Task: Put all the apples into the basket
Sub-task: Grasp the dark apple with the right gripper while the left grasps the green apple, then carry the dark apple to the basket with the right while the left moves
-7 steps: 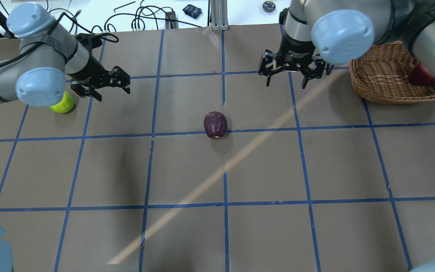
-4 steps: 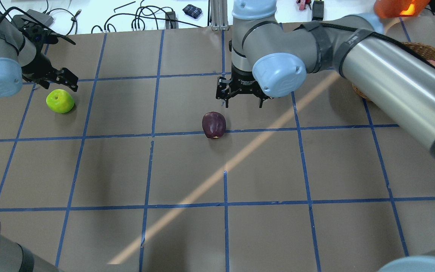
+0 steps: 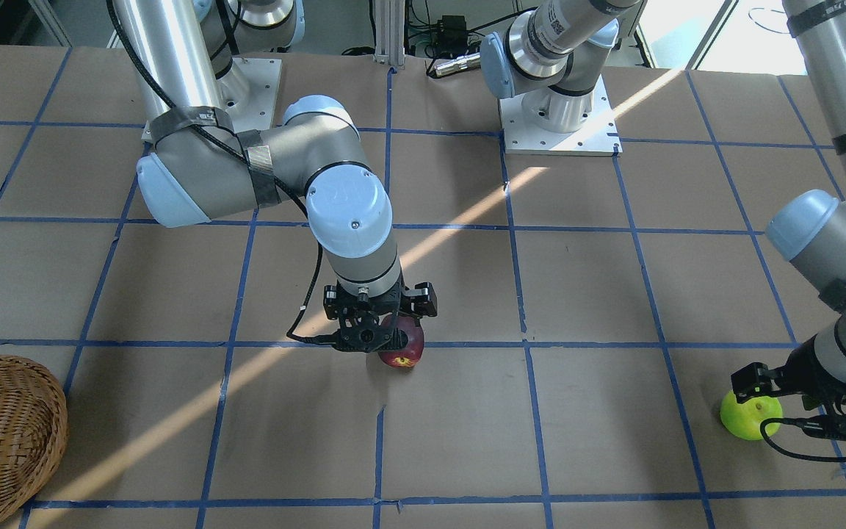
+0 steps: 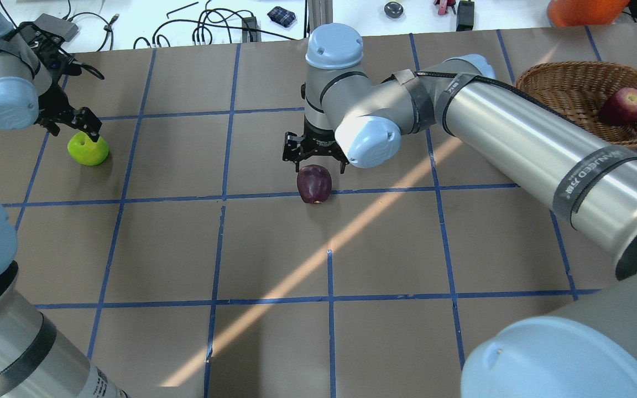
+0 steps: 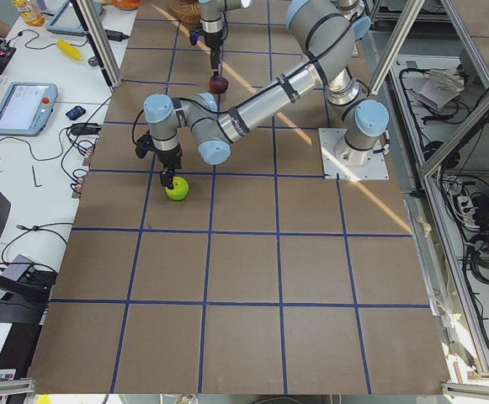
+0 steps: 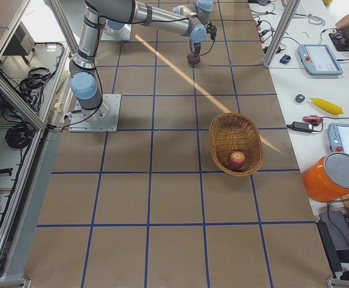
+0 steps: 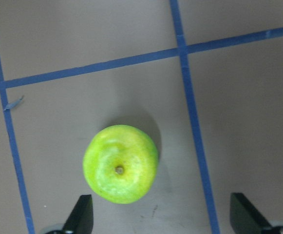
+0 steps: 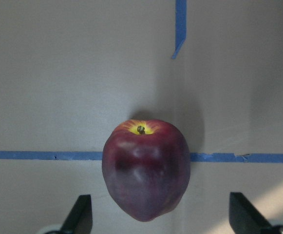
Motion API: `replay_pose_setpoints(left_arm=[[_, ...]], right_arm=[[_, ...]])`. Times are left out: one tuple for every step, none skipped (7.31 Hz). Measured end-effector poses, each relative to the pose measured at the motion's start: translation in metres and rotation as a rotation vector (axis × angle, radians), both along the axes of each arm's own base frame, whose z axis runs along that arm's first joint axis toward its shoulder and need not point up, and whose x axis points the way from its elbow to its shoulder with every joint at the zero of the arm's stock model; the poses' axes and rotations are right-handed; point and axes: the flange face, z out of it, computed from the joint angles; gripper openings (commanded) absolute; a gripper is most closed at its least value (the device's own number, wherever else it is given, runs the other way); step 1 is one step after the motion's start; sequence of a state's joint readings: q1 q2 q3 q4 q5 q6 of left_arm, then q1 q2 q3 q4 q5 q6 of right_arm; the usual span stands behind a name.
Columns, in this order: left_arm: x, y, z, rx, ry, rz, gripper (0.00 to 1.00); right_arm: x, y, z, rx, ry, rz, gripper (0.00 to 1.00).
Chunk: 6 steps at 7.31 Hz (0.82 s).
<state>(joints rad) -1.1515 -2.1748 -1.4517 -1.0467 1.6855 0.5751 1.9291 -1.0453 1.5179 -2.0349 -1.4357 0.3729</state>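
Note:
The dark maroon apple (image 4: 314,184) lies mid-table on a blue tape line. My right gripper (image 4: 315,162) hangs open just above it, and in the right wrist view a fingertip (image 8: 81,214) shows on each side of the apple (image 8: 146,170). The lime green apple (image 4: 87,149) sits at the far left. My left gripper (image 4: 75,128) is open over it; in the left wrist view the apple (image 7: 120,164) lies nearer the left finger. The red apple (image 4: 622,106) rests inside the wicker basket (image 4: 562,83) at the far right.
Blue tape lines grid the brown table. Cables (image 4: 208,27) and an orange object (image 4: 578,11) lie beyond the far edge. The right arm's long link (image 4: 517,138) stretches between the basket and the maroon apple.
My right gripper has swung left from the basket's side and now sits over the maroon apple. My left gripper has moved left and now sits over the green apple. Both stay open.

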Motion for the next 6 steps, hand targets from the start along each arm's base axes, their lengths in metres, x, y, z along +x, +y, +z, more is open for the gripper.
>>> replay_pose_setpoints(left_arm=[[0.002, -0.002, -0.014, 0.019, 0.007, -0.001, 1.00], [0.004, -0.003, -0.027, 0.034, 0.013, -0.003, 1.00], [0.009, -0.003, -0.039, 0.043, 0.015, -0.006, 0.99], [0.015, -0.003, -0.047, 0.049, 0.017, -0.008, 0.43], [0.019, -0.003, -0.051, 0.052, 0.019, -0.011, 0.31], [0.021, -0.003, -0.050, 0.051, 0.019, -0.013, 0.29]], right_arm=[[0.004, 0.000, -0.011, 0.012, 0.003, 0.003, 1.00], [0.008, 0.000, -0.022, 0.022, 0.007, 0.009, 1.00], [0.012, -0.001, -0.033, 0.023, 0.007, 0.012, 1.00], [0.014, -0.003, -0.043, 0.017, 0.003, 0.012, 1.00], [0.016, -0.006, -0.051, 0.012, -0.001, 0.012, 0.54], [0.016, -0.007, -0.056, 0.009, -0.001, 0.013, 0.01]])
